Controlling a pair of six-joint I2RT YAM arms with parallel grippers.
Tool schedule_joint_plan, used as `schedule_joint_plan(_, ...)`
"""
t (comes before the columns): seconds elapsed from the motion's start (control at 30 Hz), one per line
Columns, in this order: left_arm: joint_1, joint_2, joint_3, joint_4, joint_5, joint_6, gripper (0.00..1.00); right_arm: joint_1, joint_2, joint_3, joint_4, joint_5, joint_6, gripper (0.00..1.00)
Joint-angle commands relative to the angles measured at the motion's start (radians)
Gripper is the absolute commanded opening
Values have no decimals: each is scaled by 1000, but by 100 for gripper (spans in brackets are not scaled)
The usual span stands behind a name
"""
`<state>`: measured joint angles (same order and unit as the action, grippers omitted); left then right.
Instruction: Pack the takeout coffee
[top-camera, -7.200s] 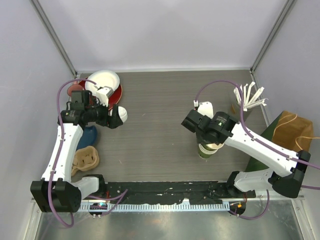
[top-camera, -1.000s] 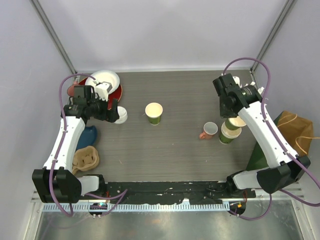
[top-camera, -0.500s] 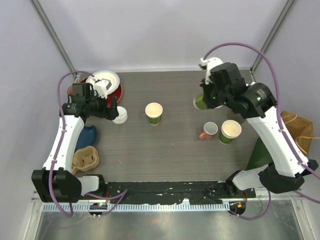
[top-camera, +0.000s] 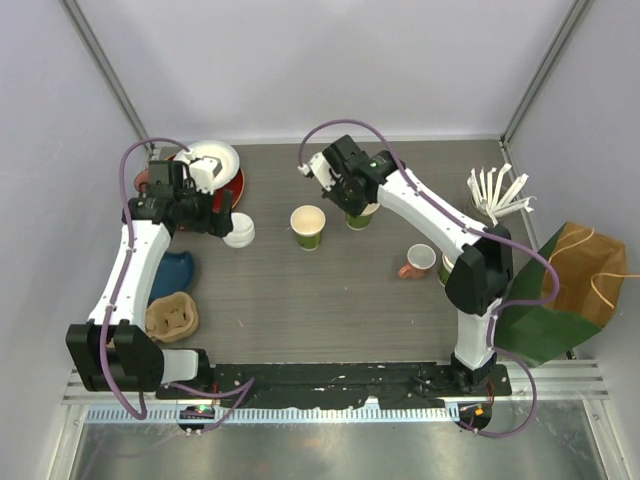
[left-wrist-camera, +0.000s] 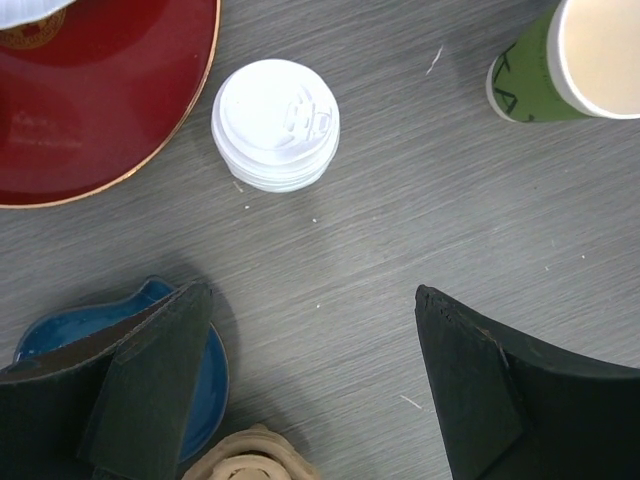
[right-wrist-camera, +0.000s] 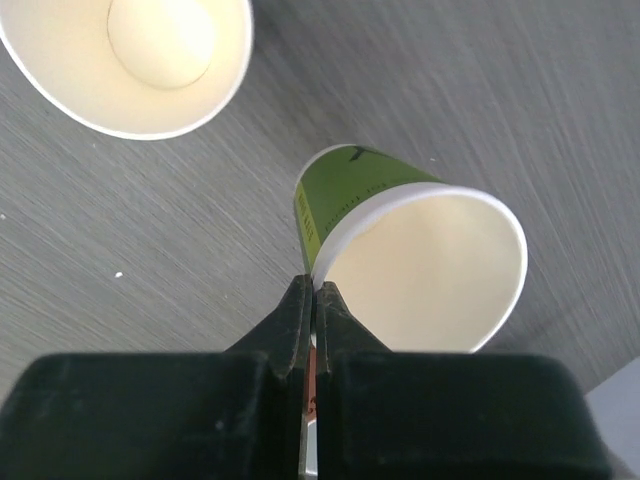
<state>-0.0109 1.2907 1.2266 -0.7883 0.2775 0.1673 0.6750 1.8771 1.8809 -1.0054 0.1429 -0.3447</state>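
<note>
Green cup (right-wrist-camera: 350, 190) print unreadable; R gripper (right-wrist-camera: 314, 290) pinching its rim; L gripper (left-wrist-camera: 310, 300) spread wide, empty.

Table (top-camera: 330, 310) bare between arm bases. Centre back: left cup (top-camera: 308, 226), right cup (top-camera: 359, 218) close together. Pink mug (top-camera: 418, 260) right.

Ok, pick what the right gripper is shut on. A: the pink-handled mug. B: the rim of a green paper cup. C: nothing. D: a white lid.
B: in the right wrist view the right gripper pinches the green paper cup by its rim.
</note>
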Motion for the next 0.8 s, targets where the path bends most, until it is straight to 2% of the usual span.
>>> schedule_joint_plan(0.0,6,28,51,-8,-35,15,87,-8,11,-14,79,-55,-169,1)
schedule_joint_plan(0.4,6,62,56,9,-43,23,87,-43,65,-114,59,-123,-228,1)
schedule_joint_plan(0.63,6,71,59,11,-35,23,87,-45,30,-198,137,-169,-214,1)
schedule_joint_plan(0.77,6,84,60,6,-23,20,87,-45,14,-226,143,-172,-205,10)
